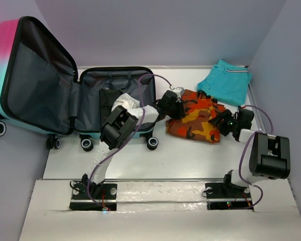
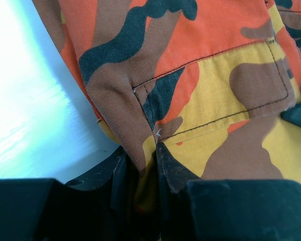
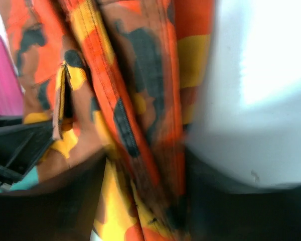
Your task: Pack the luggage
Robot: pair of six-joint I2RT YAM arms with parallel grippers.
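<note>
- Across the scene lies the white counter (image 1: 190,160), with pale lilac walls at the back and sides.
- At its far left the luggage (image 1: 65,90) lies unzipped. The lid stands raised on the left, showing a pink-to-teal shell outside and dark grey lining inside. The base rests flat on the counter with its black wheels (image 1: 87,144) toward the near edge.
- The left arm (image 1: 120,125) reaches from its base over the near right corner of the luggage toward the middle of the counter. The right arm (image 1: 266,155) bends in from the right side.
- An orange camouflage garment (image 1: 195,120) lies crumpled mid-counter, just right of the luggage and apart from it, between the two arms.
- A teal garment (image 1: 226,83) lies folded at the far right corner, touching or nearly touching the far edge of the camouflage one.
- The left gripper (image 1: 178,107) sits at the camouflage garment's left edge. In the left wrist view (image 2: 149,155) its jaws are narrow and pinch a fold of the fabric (image 2: 205,75) beside a stitched pocket.
- The right gripper (image 1: 221,122) is at the garment's right edge. In the blurred right wrist view (image 3: 145,201) its jaws stand wide with a bunched seam of the fabric (image 3: 140,75) between them; whether they press on it I cannot tell.
- A dark folded item (image 1: 110,98) lies inside the luggage base, partly hidden by the left arm.
</note>
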